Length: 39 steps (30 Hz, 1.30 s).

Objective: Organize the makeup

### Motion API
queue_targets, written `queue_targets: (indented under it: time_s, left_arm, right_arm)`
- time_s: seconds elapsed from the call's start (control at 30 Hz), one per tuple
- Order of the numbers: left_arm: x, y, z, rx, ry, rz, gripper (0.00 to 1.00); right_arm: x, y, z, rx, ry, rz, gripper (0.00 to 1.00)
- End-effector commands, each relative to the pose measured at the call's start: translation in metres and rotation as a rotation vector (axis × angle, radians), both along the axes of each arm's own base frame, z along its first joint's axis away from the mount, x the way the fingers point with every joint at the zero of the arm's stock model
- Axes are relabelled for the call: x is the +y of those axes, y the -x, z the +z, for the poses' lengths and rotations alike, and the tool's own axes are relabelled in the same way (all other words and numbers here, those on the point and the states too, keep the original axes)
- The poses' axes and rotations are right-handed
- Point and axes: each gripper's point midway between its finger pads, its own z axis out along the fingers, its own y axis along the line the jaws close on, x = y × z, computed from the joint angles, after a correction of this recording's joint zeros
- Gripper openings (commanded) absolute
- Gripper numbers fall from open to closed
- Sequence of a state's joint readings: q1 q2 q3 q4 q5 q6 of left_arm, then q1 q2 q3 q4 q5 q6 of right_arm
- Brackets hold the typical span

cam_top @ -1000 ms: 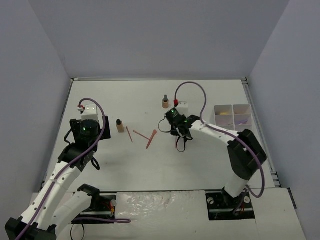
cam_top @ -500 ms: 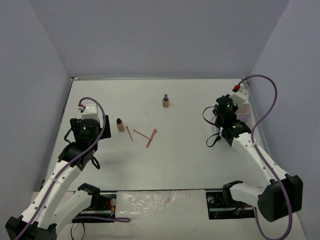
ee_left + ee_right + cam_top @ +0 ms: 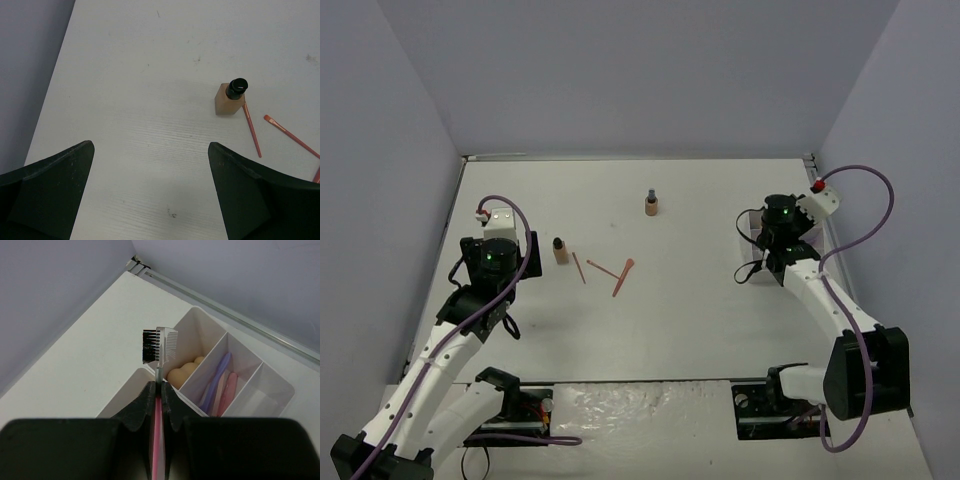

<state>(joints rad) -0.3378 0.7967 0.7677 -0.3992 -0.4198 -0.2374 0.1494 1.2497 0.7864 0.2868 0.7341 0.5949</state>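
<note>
- Swung over from mid-table to the far right since a second ago: that's my right arm. My left hasn't budged.
- right gripper (image 3: 157, 390): fingers clenched on the brow stick (image 3: 159, 346), pinching its pink handle at the top, by the neck, so the head pokes out past the tips.
- That stick is thin, with a pale neck and a head that's black bristles on one side and a white comb on the other. It looks light and a bit springy to me.
- It hangs over the tray (image 3: 272, 390), not touching it. The head sits about above the wall by the sponge slot, and I can't tell which slot it's really over.
- Already sorted: peach sponges (image 3: 184, 371) in one slot, lilac sticks (image 3: 220, 372) plus pink ones in the next.
- left gripper (image 3: 150, 150): released, fingers spread wide, hovering over bare table (image 3: 130, 75) with nothing in them.
- Still out: a tan bottle (image 3: 231, 99) with a dark cap, upright just ahead of my left, and three loose sticks (image 3: 603, 270) beside it. One of them touches that bottle's base or nearly does.
- A second bottle (image 3: 650, 204) stands farther back, well apart.
- My guess: past halfway, with five things left after this drop.
</note>
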Motion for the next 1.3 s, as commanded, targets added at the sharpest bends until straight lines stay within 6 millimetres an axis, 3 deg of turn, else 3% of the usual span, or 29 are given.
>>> queue_targets:
  time_s: [0.0,0.43,0.73,0.9,1.1,1.23,1.27]
  left_arm:
    - [0.0,-0.01,0.022,-0.071,0.009,0.008,0.97]
    - [-0.001,-0.011,0.021,-0.069,0.009,0.005,0.97]
    - [-0.001,-0.011,0.021,-0.069,0.01,0.004,0.97]
    - [-0.002,-0.012,0.022,-0.073,0.014,-0.001,0.97]
    - [-0.003,-0.011,0.023,-0.077,0.017,-0.005,0.97]
    - [-0.004,-0.012,0.023,-0.078,0.018,-0.01,0.97]
    - [-0.004,-0.012,0.023,-0.075,0.02,-0.012,0.97]
  right_arm:
    - [-0.011,-0.01,0.014,-0.11,-0.01,-0.095,0.0]
    - [-0.007,-0.01,-0.024,-0.074,-0.039,-0.085,0.0]
    - [0.002,-0.01,-0.041,-0.052,-0.057,-0.049,0.1]
    - [0.012,-0.004,-0.039,-0.039,-0.064,-0.011,0.26]
    - [0.026,0.006,-0.018,-0.041,-0.075,0.043,0.41]
    - [0.062,0.0,0.007,-0.021,-0.057,0.238,0.49]
    - [0.077,-0.003,0.004,0.013,-0.071,0.317,0.51]
